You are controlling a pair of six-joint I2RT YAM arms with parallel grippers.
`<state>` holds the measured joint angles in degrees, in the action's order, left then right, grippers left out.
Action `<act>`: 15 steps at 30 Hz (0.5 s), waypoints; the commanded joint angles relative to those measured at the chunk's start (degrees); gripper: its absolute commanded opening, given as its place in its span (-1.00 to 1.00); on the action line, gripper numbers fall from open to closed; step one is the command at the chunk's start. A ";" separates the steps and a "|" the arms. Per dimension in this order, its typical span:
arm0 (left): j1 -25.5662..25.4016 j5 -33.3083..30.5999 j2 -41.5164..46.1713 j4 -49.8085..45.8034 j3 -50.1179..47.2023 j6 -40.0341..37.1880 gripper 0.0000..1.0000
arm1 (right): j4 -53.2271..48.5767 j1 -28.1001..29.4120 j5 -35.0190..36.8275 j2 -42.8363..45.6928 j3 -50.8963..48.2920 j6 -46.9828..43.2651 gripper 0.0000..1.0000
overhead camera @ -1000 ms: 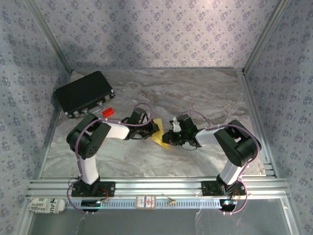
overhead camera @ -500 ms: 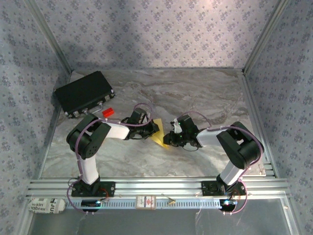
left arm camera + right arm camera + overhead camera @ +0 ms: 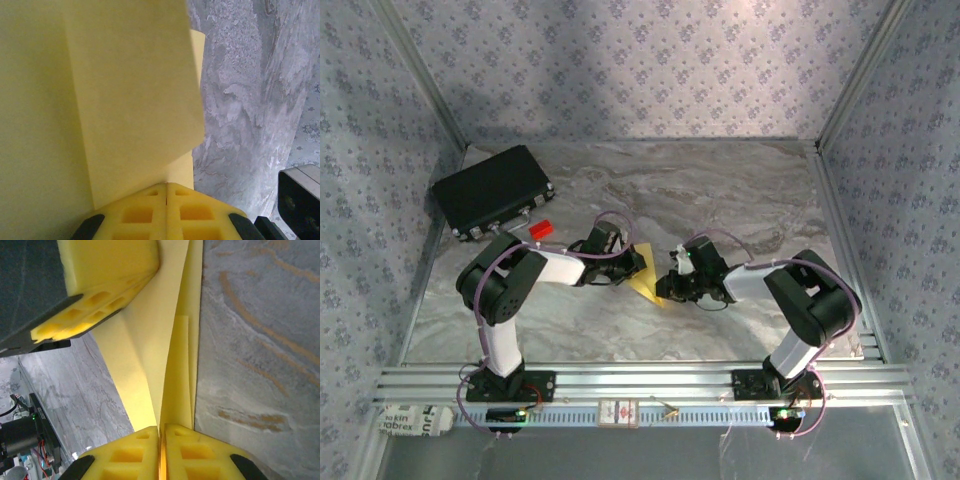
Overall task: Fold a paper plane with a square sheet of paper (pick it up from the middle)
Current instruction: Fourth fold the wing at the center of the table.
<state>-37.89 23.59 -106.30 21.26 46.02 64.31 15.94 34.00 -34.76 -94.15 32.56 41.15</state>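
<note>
The thin yellow paper sheet [image 3: 646, 283], folded into overlapping layers, sits near the middle of the grey marbled counter [image 3: 750, 190]. The left pincer [image 3: 166, 186] clamps its 10 o'clock edge and the right pincer [image 3: 161, 430] its 5 o'clock edge, both pinching paper, probably bracing the creases for another fold.

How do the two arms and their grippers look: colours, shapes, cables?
The left arm and right arm have bulky black joints, white links and looping pale purple cables. The left gripper and right gripper have bright yellow fingers with square hollows, on black mounts.
</note>
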 commanded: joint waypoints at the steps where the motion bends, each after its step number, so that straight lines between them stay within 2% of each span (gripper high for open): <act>1: -0.18 -0.30 -1.45 -1.49 -1.37 -0.70 -0.88 | -3.78 -0.34 -2.25 0.97 -1.25 -0.47 -0.76; 7: -0.19 -0.46 -1.36 -1.25 -1.55 -0.56 -0.88 | -4.62 -0.36 -2.76 1.03 -1.88 -1.14 -0.87; 15: -0.24 -0.52 -1.36 -1.12 -1.50 -0.37 -0.89 | -6.01 -0.44 -3.37 1.28 -2.41 -1.46 -0.78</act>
<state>-38.02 24.05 -106.30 22.06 45.58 64.36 14.96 33.61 -36.56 -93.65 31.68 40.86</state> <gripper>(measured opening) 0.059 0.111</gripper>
